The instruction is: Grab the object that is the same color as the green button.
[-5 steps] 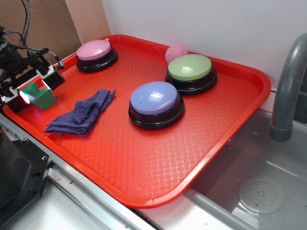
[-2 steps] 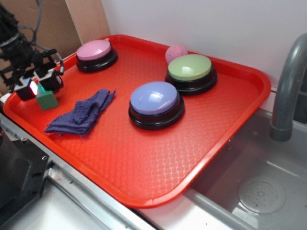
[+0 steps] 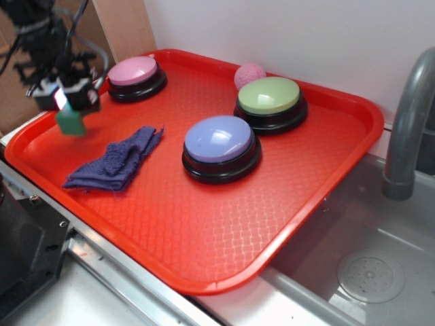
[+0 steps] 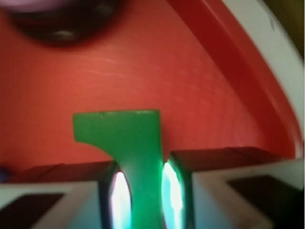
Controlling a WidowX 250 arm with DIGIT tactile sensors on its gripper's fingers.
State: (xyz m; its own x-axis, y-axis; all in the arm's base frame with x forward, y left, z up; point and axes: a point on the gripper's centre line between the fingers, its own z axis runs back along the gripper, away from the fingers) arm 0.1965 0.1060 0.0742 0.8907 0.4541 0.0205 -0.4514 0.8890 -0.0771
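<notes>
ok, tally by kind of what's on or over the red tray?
Dome buttons: 3, pink, lavender-blue, green button
Green block: 1, held in the hand
Purple cloth: 1
Pink ball: 1
Total: 6

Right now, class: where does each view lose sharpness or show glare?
Exterior view: the gripper and green block are motion-smeared; glare sits on the lavender button. Wrist view: everything is soft, and the fingers glow bright beside the block.
</notes>
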